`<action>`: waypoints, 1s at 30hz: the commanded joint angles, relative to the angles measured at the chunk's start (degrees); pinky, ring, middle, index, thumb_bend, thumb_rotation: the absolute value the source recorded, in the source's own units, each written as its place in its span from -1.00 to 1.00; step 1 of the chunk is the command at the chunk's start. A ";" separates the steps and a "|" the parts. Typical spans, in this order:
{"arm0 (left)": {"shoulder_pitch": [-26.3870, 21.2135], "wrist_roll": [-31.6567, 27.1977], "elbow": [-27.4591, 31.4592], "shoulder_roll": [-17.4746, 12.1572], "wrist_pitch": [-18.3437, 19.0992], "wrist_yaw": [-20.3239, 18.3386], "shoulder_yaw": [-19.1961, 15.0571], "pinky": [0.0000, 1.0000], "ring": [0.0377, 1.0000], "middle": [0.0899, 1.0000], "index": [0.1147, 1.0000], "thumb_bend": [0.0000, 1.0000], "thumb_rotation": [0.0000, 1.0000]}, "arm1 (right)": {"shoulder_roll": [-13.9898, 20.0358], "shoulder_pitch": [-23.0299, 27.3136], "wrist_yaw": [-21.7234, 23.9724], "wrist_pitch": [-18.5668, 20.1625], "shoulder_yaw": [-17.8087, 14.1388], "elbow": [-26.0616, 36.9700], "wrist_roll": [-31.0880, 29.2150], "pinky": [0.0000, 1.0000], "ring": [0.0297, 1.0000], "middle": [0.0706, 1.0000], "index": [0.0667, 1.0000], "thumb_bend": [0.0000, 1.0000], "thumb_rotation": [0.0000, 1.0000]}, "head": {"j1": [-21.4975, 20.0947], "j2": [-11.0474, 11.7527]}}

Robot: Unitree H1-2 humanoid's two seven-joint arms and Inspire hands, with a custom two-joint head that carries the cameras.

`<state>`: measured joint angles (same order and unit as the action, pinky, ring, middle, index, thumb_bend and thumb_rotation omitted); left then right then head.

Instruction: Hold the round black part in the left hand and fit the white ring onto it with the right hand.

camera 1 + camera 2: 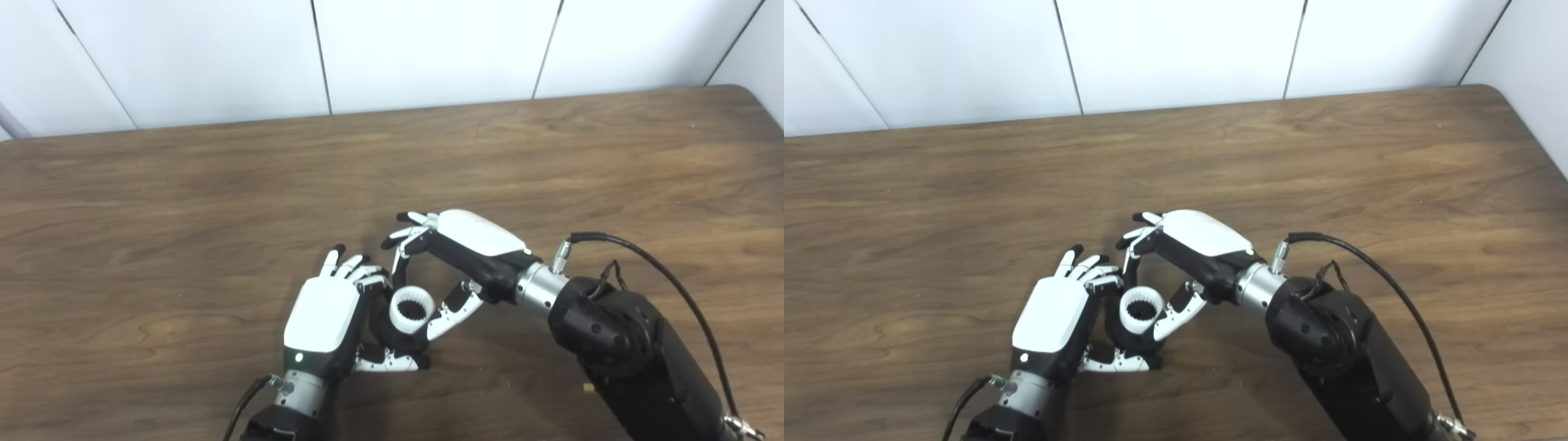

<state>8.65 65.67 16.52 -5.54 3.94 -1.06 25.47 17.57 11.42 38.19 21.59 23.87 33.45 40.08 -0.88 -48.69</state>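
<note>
Fingers of the left hand (323, 318) curl around the round black part (392, 334), thumb under it, holding it low over the brown wooden table (184, 202). On its top sits the white toothed plastic ring (411, 309), bore facing upward, axis close to upright. The right hand (456, 260) pinches that ring between one fingertip and thumb, its other fingers spread beyond. Both hands crowd the pair from either side. A black cable (661, 269) loops off the right wrist.
</note>
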 commanded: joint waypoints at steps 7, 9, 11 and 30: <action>-0.81 0.72 1.18 0.16 -0.24 0.34 0.18 1.00 0.74 0.48 -0.17 0.05 -0.89 | -0.26 0.20 -2.01 -2.87 -0.62 0.30 0.77 1.00 0.94 0.63 -0.11 0.05 -0.74 | -0.28 0.18; -0.81 0.85 1.19 0.16 -0.17 0.21 0.23 1.00 0.73 0.48 -0.17 0.05 -0.89 | -0.25 0.02 -2.07 -2.94 -0.64 0.27 0.86 1.00 0.94 0.63 -0.11 0.05 -0.74 | -0.29 0.19; -0.83 0.85 1.13 0.16 -0.21 0.30 0.26 1.00 0.74 0.48 -0.17 0.05 -0.88 | -0.34 -0.15 -2.25 -2.92 -0.69 0.23 0.92 1.00 0.95 0.64 -0.11 0.05 -0.74 | -0.31 0.18; -0.85 1.10 0.79 0.41 -0.08 0.69 0.55 1.00 0.73 0.47 -0.17 0.05 -0.89 | -1.11 -0.71 -3.74 -3.43 -0.62 -0.79 1.08 1.00 0.95 0.65 -0.11 0.05 -0.74 | 0.01 0.47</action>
<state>8.64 65.76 16.52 -5.51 3.94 -1.00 25.86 16.88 9.49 35.79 19.83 23.77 31.75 40.97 -0.79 -48.16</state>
